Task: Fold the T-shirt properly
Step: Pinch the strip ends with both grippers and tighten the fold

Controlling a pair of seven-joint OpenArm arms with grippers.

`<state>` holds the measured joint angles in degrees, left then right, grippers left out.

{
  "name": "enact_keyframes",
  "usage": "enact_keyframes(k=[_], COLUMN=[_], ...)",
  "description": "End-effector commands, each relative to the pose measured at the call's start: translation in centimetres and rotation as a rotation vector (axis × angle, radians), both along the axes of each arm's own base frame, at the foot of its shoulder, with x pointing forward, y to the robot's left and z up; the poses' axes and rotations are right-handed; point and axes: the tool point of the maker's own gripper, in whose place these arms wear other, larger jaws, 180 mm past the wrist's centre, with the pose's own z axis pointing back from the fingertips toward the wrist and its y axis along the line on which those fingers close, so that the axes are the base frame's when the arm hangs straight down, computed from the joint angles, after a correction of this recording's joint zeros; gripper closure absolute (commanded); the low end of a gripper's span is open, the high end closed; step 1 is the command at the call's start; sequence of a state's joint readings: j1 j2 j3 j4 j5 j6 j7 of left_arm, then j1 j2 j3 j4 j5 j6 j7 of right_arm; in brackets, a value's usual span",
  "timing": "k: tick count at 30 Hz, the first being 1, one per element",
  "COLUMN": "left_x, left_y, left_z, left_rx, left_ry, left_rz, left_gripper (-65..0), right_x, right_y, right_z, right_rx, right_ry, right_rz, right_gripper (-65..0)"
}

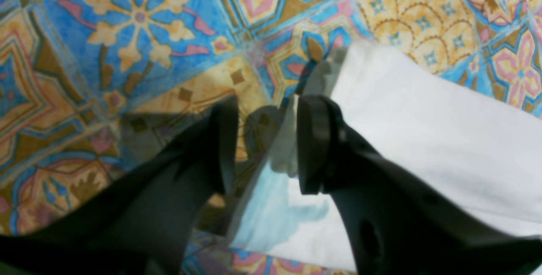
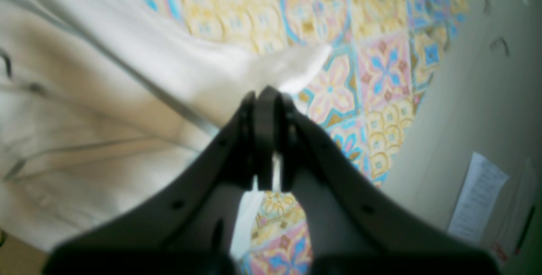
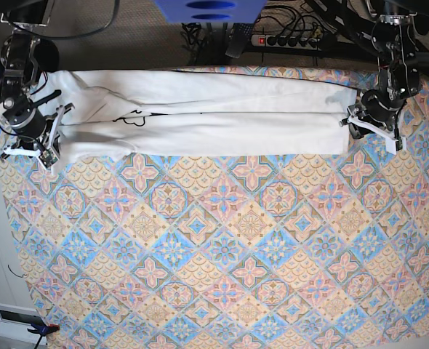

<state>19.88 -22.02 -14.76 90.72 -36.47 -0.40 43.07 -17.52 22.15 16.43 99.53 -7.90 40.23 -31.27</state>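
- Two arms bracket the T-shirt [image 3: 200,120], which lies as a long, narrow white band across the far edge of the patterned tablecloth [image 3: 222,247], its long sides already turned in.
- At the left of the base view, the right gripper [image 3: 36,142] is clamped tight on a corner of the cloth; the right wrist view shows white fabric pinched between the closed pads and fanning out beyond them, apparently to carry that end over and lay it down.
- Mid-band, a small dark mark [image 3: 132,118] shows on the fabric; what it is cannot be told.
- At the right of the base view, the left gripper [image 1: 262,139] stands parted at the opposite end; the left wrist view shows one finger [image 1: 313,144] over the white edge, the other beside it over bare tablecloth, and nothing held.
- Judging by this stance, the left arm is placed to take that end for a crosswise fold.
- Near the front, a power strip [image 3: 287,40] and cables lie to the left of the tablecloth.
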Motion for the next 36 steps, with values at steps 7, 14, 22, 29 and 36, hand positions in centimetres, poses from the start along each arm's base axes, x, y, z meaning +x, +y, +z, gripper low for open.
enact_keyframes(k=[7, 14, 22, 29, 36], left_x=[1.6, 1.6, 1.6, 1.4, 0.3], left_y=[0.6, 0.6, 0.8, 1.8, 1.7], left_z=[1.5, 1.5, 1.6, 2.0, 1.5], left_rx=[0.018, 0.019, 0.027, 0.058, 0.032], left_ry=[-0.055, -0.052, -0.048, -0.037, 0.033], left_rz=[-0.006, -0.007, -0.011, -0.027, -0.065], left_gripper=[-22.8, -23.2, -23.3, -23.4, -26.2], right_x=[-3.7, -6.0, -7.8, -7.0, -6.3], right_y=[1.1, 0.5, 2.0, 2.6, 0.1], right_z=[-0.2, -2.2, -4.3, -3.0, -1.3], right_rx=[-0.013, -0.017, -0.069, -0.078, -0.109], right_ry=[0.043, 0.131, 0.273, 0.232, 0.181], right_rz=[0.048, 0.019, 0.053, 0.073, 0.006], right_gripper=[0.0, -0.3, -11.7, -19.2, -19.5])
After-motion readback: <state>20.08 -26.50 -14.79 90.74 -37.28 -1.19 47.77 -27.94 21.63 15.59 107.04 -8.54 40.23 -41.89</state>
